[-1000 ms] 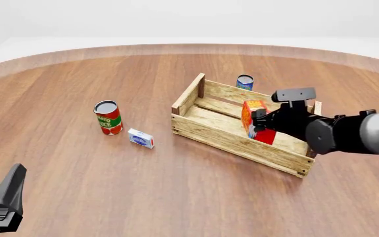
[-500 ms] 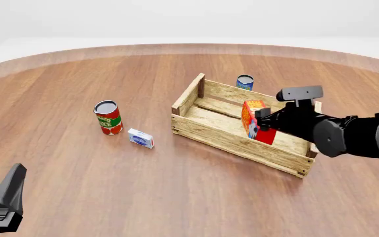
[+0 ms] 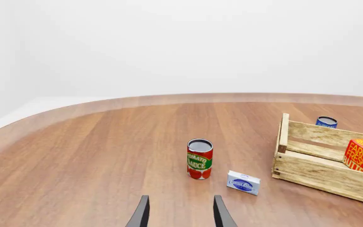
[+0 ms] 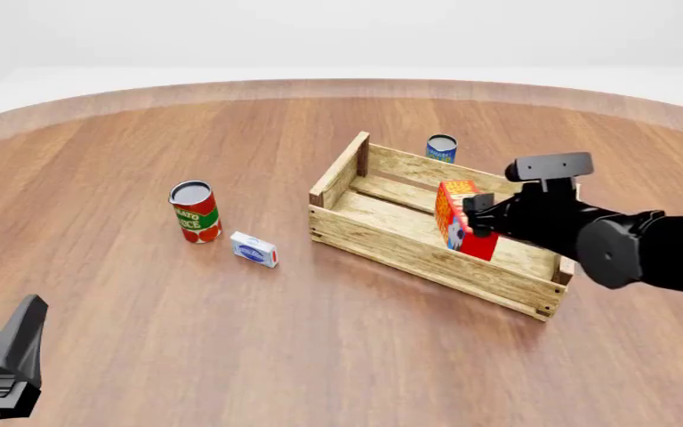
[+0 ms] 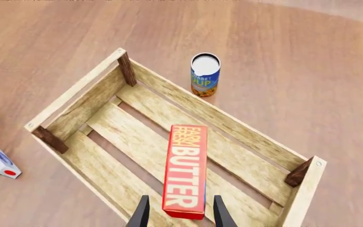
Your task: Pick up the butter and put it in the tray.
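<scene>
Right gripper [image 5: 176,212] spread open around the butter [image 5: 185,171] standing inside the tray [image 4: 419,253]; left gripper [image 3: 179,215] open, empty.

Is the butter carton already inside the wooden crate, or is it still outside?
Inside. The butter carton stands on edge on the floor slats of the wooden crate, within its walls; the right end effector straddles its near end.
</scene>
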Robot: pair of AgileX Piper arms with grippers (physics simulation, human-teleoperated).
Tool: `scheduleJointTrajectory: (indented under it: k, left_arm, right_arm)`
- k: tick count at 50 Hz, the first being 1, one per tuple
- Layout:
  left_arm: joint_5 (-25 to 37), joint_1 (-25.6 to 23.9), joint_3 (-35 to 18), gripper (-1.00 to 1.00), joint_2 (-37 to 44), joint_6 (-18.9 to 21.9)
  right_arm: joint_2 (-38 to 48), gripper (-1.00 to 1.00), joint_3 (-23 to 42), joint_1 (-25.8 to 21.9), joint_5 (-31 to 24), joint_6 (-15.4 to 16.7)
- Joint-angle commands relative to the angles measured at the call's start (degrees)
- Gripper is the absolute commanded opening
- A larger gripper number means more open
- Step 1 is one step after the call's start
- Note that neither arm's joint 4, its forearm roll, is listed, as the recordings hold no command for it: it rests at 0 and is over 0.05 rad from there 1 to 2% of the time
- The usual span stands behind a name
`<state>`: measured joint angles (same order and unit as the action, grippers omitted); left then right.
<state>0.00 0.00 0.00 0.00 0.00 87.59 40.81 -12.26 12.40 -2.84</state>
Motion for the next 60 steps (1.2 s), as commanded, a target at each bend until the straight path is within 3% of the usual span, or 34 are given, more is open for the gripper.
scheduleJointTrajectory:
  k: [1,60]
  left_arm:
    - [0.0,0.0,0.0,1.0,0.0,0.0]
    - [0.0,0.0,0.0,1.0,0.0,0.0]
  right_arm:
    - [-1.6,1.0,-0.8,0.0,-0.5,0.0]
    - [-7.4,1.0,-5.0,-0.4,-2.1,0.2]
